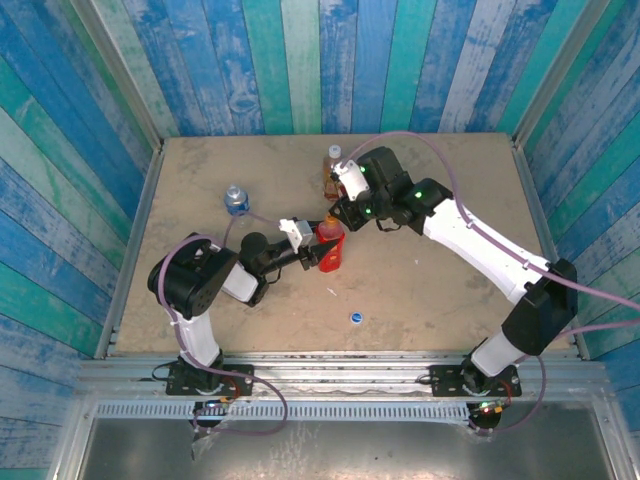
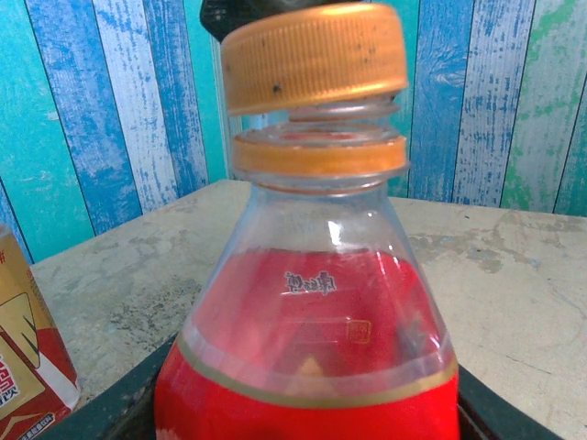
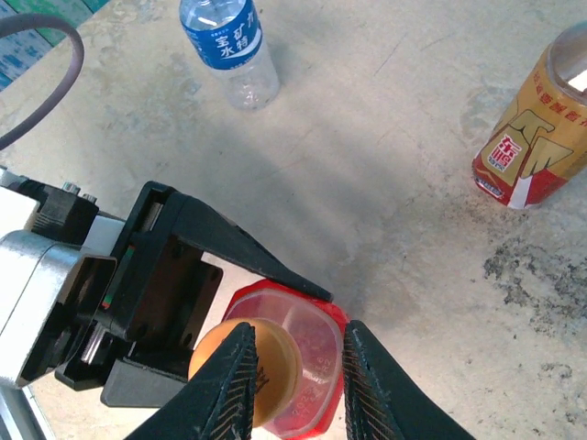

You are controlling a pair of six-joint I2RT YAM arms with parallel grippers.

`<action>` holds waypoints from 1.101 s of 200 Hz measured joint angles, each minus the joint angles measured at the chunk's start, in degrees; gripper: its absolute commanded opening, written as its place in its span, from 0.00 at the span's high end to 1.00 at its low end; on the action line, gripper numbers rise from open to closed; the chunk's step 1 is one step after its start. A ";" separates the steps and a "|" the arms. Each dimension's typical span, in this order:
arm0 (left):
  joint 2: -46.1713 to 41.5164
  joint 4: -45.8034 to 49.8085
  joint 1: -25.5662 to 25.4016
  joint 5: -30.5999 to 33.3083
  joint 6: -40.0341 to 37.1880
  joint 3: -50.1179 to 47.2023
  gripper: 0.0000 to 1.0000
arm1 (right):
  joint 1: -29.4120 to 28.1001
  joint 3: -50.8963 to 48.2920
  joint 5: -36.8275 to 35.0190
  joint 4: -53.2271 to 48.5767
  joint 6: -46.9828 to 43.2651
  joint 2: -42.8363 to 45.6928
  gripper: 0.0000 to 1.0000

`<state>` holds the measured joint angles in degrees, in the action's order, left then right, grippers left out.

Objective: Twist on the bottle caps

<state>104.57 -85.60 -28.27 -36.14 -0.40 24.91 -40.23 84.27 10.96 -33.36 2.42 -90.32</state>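
Top external view, starting at the near edge: a small round blue plastic cap [image 1: 355, 318] is lying loose on the tan table [image 1: 450, 300], well apart from every bottle, so that one's def not done.

Bit further in, the left gripper [image 1: 312, 256] is clamped on the body of the clear plastic bottle of red drink [image 1: 331, 250], holding it upright mid-table. Left wrist cam has it close up. The ridged orange plastic cap [image 2: 316, 55] sits on the neck but a bit crooked, w/ bare threads showing between it and the orange collar ring [image 2: 321, 154]. So imo it's on the mouth but barely threaded, if at all. The right gripper [image 3: 299, 328] is over it from above, fingertips just above the cap, one across its top and the other off to its side. On the right wrist cam there's a gap on one side, so it's not actually pinching it.

Further back on the left, the clear plastic water bottle w/ the blue label [image 1: 236, 200] stands alone. Prob where the blue one belongs. At the far side, the amber tea bottle w/ the red-and-gold label [image 3: 537, 128] has a small white cap [image 1: 334, 152] on top, I think. Tightness unknown.

Tally as I read it: maybe one done, one in progress, one untouched. Orange needs straightening + twisting down.
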 measured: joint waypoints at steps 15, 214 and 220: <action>0.00 0.04 0.07 0.00 0.00 0.00 0.44 | 0.00 0.00 0.31 -0.28 -0.02 0.09 0.71; 0.00 0.31 0.44 -0.22 -0.02 0.00 0.44 | -0.22 -1.31 1.95 0.04 1.60 0.31 0.74; 0.00 0.31 0.44 -0.33 0.02 0.00 0.44 | -0.22 -1.27 1.97 0.11 1.75 0.35 0.73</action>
<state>104.57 -85.30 -27.83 -36.47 -0.38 24.91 -40.45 83.00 12.93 -33.26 4.16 -89.97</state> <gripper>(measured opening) 0.558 0.255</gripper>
